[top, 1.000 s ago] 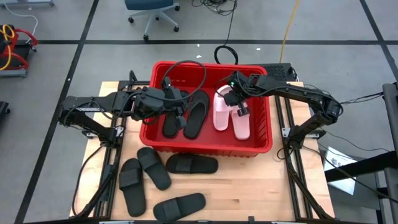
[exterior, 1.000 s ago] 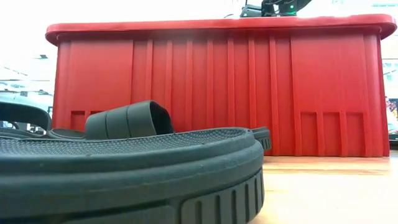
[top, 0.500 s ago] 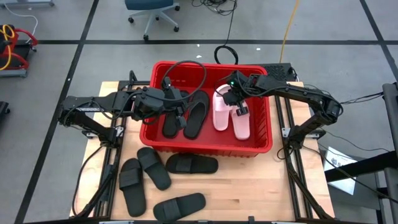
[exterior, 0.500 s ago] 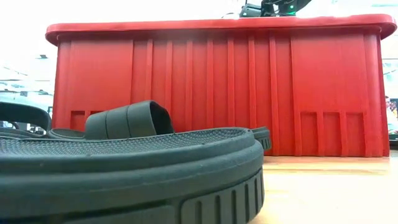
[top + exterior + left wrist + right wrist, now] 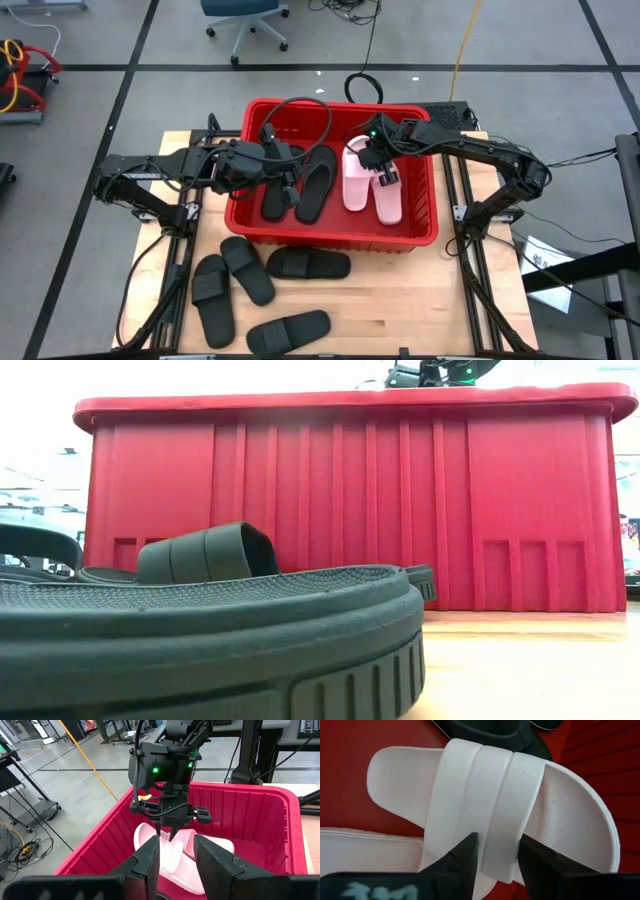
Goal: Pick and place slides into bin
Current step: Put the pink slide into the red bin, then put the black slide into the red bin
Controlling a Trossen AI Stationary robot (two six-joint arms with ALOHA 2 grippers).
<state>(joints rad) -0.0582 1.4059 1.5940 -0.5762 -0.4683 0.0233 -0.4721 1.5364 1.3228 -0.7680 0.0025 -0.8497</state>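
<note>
Robotics lab or workshop floor; light wooden tabletop [image 5: 400, 300] on a black metal frame stands on grey concrete floor marked with dark tape lines [image 5: 300, 68]; blue wheeled office chair [image 5: 243, 18] beyond it; loose black and yellow cables [image 5: 462, 45] across the floor; wheeled equipment stands [image 5: 30, 800] nearby.

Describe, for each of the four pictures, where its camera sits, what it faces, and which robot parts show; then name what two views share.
High view: overhead, facing down on the bin, both arms reaching in.
Low view: at tabletop height, facing the bin wall past a black slide; a bit of arm above the rim.
Left wrist view: in the bin, past its own fingers, facing the right gripper.
Right wrist view: above the pink slide, fingers astride its strap.
Both wrist views share the pink slide.
</note>
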